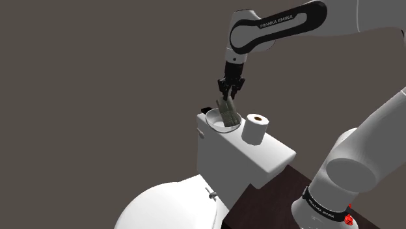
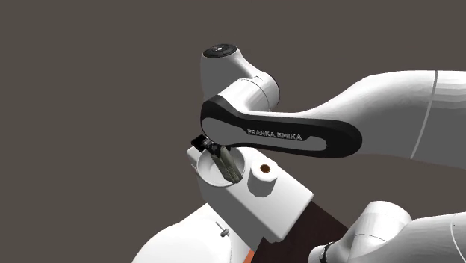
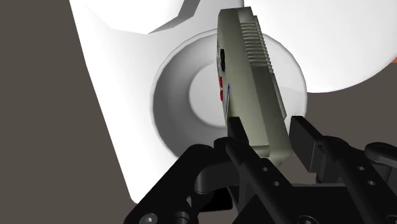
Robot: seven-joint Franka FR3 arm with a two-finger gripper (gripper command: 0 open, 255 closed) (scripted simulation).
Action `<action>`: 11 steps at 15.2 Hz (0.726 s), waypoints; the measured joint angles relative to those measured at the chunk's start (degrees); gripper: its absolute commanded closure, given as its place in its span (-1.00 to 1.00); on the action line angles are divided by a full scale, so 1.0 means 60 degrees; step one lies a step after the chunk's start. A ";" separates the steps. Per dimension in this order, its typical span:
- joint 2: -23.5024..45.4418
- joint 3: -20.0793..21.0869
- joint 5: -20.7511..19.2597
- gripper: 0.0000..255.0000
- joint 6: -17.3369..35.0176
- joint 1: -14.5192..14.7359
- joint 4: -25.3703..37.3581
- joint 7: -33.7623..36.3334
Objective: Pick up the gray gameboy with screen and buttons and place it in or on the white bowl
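The gray gameboy [image 3: 251, 83] hangs tilted, one end pinched between the claw's [image 3: 267, 130] two black fingers, the other reaching down into the white bowl [image 3: 168, 95]. The wrist view shows its ribbed side edge and red buttons; from the shoulder it reads as a dull slab. The smooth, round bowl sits at one end of the toilet tank [image 1: 241, 159] top, with a paper roll [image 1: 255, 128] upright just beside it. In the second exterior view the forearm [image 2: 284, 134] covers much of the claw.
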 measured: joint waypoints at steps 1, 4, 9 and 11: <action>0.0001 -0.0001 0.0000 1.00 0.0003 0.0000 -0.0001 -0.0001; 0.0001 0.0000 0.0001 -1.00 0.0005 0.0002 -0.0012 0.0001; 0.0004 0.0002 0.0003 -1.00 0.0001 0.0004 -0.0018 0.0001; -0.0020 -0.0003 0.0000 -1.00 -0.0416 0.0000 0.0383 0.0000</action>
